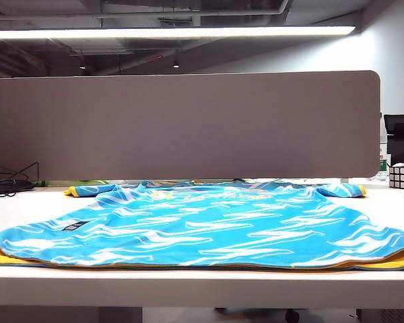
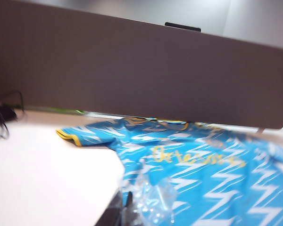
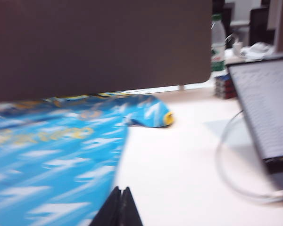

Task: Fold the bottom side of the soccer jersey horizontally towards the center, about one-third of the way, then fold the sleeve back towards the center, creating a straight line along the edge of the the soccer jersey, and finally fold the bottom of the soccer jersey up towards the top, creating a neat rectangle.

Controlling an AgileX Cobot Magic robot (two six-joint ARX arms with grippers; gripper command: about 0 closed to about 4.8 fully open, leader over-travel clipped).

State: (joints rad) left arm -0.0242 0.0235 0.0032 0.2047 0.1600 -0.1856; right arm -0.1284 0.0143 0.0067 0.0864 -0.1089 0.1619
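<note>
The soccer jersey (image 1: pixel 209 225) lies spread flat on the white table, sky blue with white wavy streaks and a yellow lining showing along its near hem. Neither gripper shows in the exterior view. In the left wrist view my left gripper (image 2: pixel 125 195) is at the jersey's (image 2: pixel 203 165) left edge, its dark fingers together and nothing gripped; a clear glossy blur sits beside them. One yellow-trimmed sleeve (image 2: pixel 80 134) lies further off. My right gripper (image 3: pixel 121 190) is shut and empty at the jersey's (image 3: pixel 52 150) right edge, with the other sleeve (image 3: pixel 153 113) bunched beyond.
A grey partition (image 1: pixel 188 124) stands along the table's far edge. Black cables (image 1: pixel 10 182) lie at the far left. At the far right are a Rubik's cube (image 1: pixel 402 176), a bottle (image 3: pixel 218 42), an open laptop (image 3: pixel 269 108) and a white cable (image 3: pixel 231 174).
</note>
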